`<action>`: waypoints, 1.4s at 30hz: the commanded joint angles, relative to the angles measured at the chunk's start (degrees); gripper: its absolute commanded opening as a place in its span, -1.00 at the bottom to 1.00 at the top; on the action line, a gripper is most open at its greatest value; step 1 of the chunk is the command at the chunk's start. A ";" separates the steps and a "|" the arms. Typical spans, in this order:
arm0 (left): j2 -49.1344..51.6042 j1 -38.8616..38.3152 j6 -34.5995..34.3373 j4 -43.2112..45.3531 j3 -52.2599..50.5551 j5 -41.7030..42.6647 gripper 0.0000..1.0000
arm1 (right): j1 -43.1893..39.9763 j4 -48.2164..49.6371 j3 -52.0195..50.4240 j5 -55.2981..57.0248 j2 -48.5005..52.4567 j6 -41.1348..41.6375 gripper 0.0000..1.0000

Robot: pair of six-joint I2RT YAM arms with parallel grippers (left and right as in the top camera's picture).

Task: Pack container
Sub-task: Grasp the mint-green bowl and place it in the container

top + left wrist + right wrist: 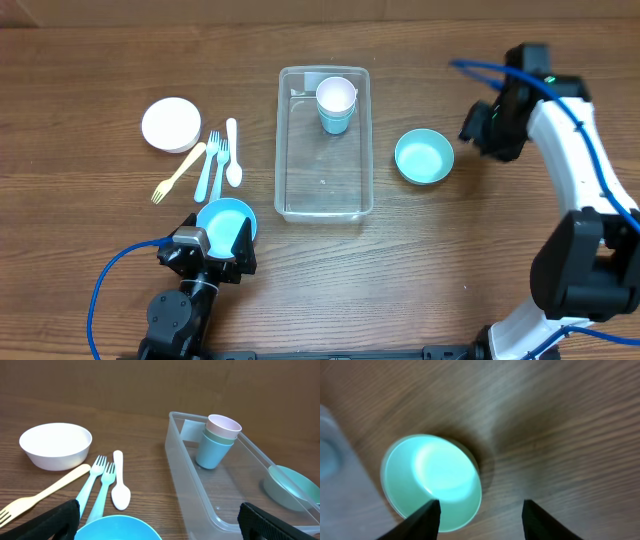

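Observation:
The clear container [323,208] lies in the middle of the table with a pink cup [336,96] stacked in a teal cup [336,122] at its far end; the container also shows in the left wrist view [195,491]. My left gripper [215,250] is open around a blue bowl [222,218] at the near left, whose rim shows in the left wrist view [117,529]. My right gripper [490,135] is open and empty, above the table just right of a teal bowl [424,157]. In the right wrist view [480,510] one finger overlaps that bowl's rim [432,480].
A white bowl [171,124] stands at the far left. Next to it lie a cream fork [178,172], two light blue forks [212,164] and a white spoon [233,152]. Blue cables trail from both arms.

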 commanded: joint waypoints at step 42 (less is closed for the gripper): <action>-0.26 0.26 -0.55 0.15 -0.17 0.48 1.00 | 29.59 -5.60 10.78 2.47 -0.68 6.78 -0.92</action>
